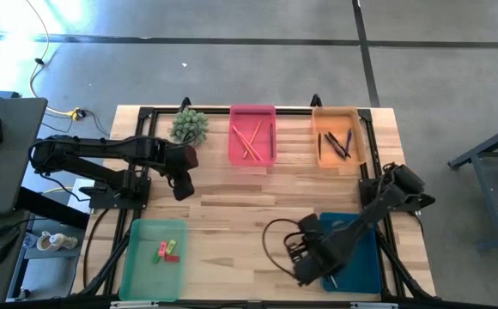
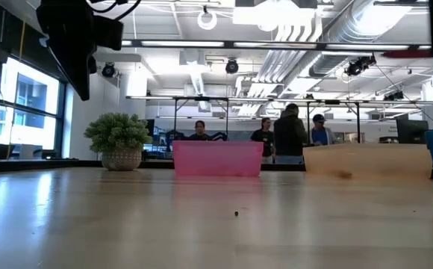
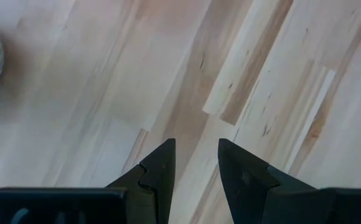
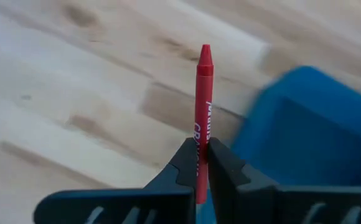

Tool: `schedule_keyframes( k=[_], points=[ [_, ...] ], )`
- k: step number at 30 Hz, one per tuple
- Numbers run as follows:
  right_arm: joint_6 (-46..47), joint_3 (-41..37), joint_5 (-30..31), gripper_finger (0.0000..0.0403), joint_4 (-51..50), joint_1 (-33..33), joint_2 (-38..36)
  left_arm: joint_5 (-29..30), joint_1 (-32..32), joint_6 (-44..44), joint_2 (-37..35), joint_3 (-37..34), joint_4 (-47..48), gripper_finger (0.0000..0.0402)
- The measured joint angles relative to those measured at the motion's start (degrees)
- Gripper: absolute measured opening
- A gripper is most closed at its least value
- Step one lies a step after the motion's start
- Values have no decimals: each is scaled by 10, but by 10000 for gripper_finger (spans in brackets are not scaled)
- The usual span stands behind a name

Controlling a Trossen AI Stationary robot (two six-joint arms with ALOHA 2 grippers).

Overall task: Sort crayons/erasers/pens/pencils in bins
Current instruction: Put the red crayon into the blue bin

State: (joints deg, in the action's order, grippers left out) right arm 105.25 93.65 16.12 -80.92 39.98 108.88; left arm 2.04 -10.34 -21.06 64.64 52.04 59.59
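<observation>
A wooden table point(image 1: 258, 184) carries four bins, each apparently given over to one kind of thing: the pink bin point(image 1: 252, 135) holds pencils point(image 1: 249, 140), the orange bin point(image 1: 338, 136) dark pens point(image 1: 338, 144), the green bin point(image 1: 153, 257) erasers point(image 1: 168, 250), and the blue bin point(image 1: 365, 257) lies partly under the right arm. The right gripper point(image 4: 201, 163), raised above the blue bin's edge, pinches a red crayon point(image 4: 203, 106) by its lower half, tip pointing out ahead of the fingers, the bin just beside them; judging by the other bins, the blue one is for crayons, and the firm mid-stick hold should keep the crayon from swinging. The left gripper point(image 3: 196, 163) waits over bare wood beside a potted plant point(image 1: 189, 126), its fingers parted and holding nothing. Beyond the table stretches an open workshop with ceiling ducts, where several people stand at benches.
</observation>
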Motion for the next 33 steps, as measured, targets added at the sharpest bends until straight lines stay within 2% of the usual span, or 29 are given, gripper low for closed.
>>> schedule_keyframes(
  k=[5,10,13,16,25,29,33],
  points=[
    [75,0,-2,3,-89,29,-26,0,11,0,0,0,0,110],
    [154,-54,-29,3,-76,61,-45,1,21,0,0,0,0,110],
    [192,-91,-66,3,-34,80,-45,1,26,0,0,0,0,110],
    [222,-120,-76,3,22,96,-45,1,27,1,0,0,0,110],
    [254,-203,-138,3,189,120,-45,1,26,2,0,0,0,110],
    [259,-220,-156,9,215,122,-45,1,26,2,0,0,1,110],
    [242,-222,-157,38,217,117,-45,1,26,2,0,0,1,110]
  ],
)
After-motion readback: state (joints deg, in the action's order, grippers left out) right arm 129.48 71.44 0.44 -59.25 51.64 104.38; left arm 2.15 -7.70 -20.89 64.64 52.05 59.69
